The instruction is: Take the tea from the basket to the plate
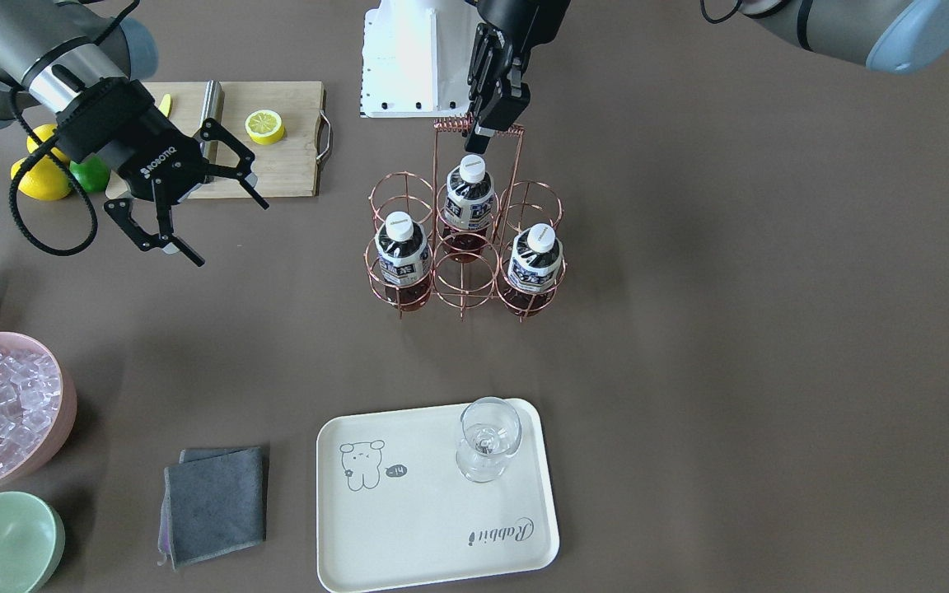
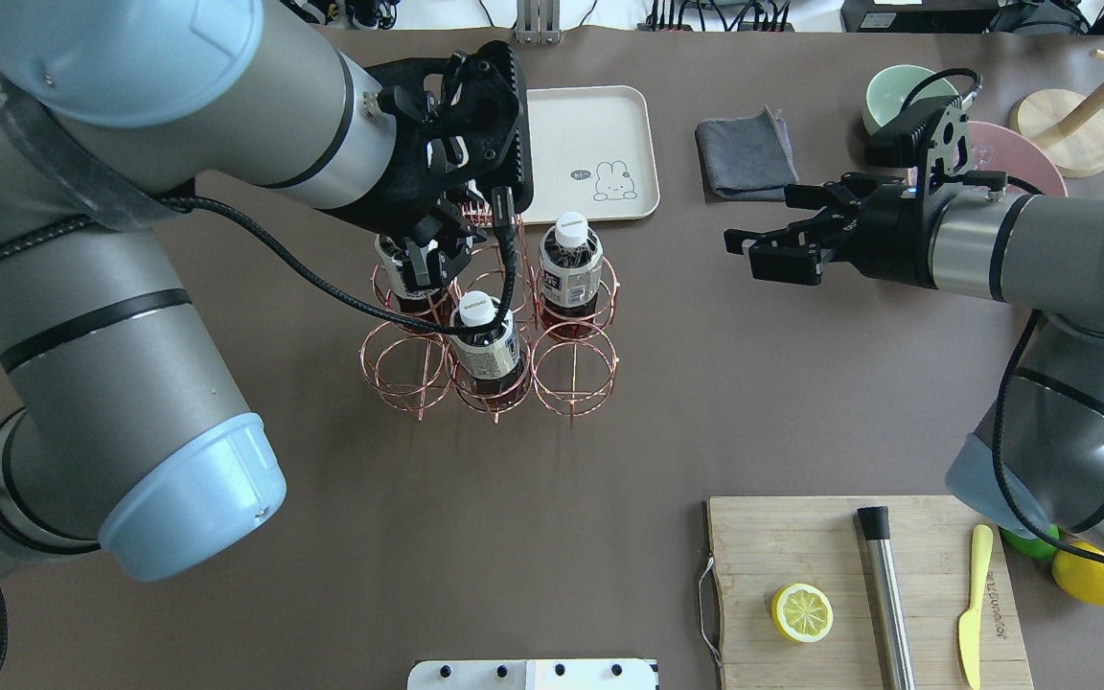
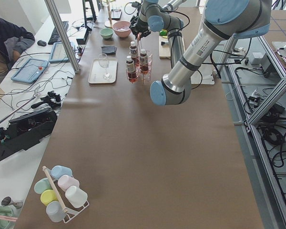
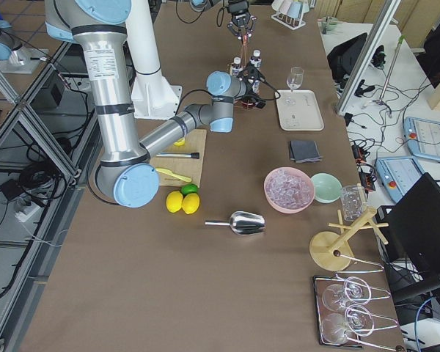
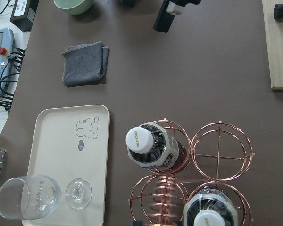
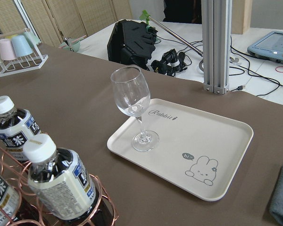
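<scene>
One tea (image 2: 391,278) half behind left gripper (image 2: 439,264)

Silver-grey tubes and pale blue joint caps on the left arm (image 2: 82,316) and right arm (image 2: 1060,249), black cables looping, white ROBOTIQ lettering on the black right gripper (image 1: 231,234).

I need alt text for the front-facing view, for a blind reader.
Three tea bottles stand in a copper wire basket, the left gripper above the rear one. Nearer the camera, a cream plate carries an upright glass; the right gripper hangs open at the view's left.
</scene>
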### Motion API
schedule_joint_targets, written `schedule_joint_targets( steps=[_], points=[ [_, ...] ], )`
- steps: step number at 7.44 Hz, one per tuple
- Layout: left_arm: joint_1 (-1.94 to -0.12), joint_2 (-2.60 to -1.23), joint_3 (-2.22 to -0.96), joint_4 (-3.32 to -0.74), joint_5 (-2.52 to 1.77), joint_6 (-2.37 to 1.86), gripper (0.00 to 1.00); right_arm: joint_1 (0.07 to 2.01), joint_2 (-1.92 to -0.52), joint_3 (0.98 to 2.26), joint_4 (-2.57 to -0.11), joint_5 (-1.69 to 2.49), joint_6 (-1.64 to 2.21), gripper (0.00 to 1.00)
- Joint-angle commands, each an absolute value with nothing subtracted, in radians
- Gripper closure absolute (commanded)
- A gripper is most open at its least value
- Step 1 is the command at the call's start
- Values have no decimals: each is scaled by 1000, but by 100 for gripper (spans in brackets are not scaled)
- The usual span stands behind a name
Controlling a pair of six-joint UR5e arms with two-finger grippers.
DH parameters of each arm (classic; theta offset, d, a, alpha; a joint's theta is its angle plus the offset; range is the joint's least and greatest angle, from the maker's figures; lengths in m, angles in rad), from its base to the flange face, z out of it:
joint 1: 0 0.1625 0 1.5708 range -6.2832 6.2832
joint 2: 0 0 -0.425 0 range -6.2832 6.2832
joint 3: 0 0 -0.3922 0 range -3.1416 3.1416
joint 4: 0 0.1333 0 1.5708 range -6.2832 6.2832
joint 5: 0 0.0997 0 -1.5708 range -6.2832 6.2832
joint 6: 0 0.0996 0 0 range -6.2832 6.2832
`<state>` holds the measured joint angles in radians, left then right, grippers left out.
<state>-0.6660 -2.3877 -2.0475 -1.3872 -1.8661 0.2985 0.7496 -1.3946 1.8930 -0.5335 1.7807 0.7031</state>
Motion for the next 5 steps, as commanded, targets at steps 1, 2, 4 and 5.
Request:
schedule_joint_targets(
  steps=[1, 2, 4, 5],
  points=[
    [-719, -2338, -2046, -1391, -1925, 350, 100, 710, -1312, 1910, -610, 1727, 732, 0],
    [-721, -2321, -2048, -1396, -1927, 351, 100, 710, -1313, 1904, -611, 1726, 729, 0],
    [-730, -2309, -2046, -1396, -1925, 348, 100, 657, -1312, 1902, -611, 1650, 726, 0],
    [-709, -2313, -2037, -1396, -1922, 338, 100, 652, -1304, 1901, -612, 1644, 727, 0]
  ],
)
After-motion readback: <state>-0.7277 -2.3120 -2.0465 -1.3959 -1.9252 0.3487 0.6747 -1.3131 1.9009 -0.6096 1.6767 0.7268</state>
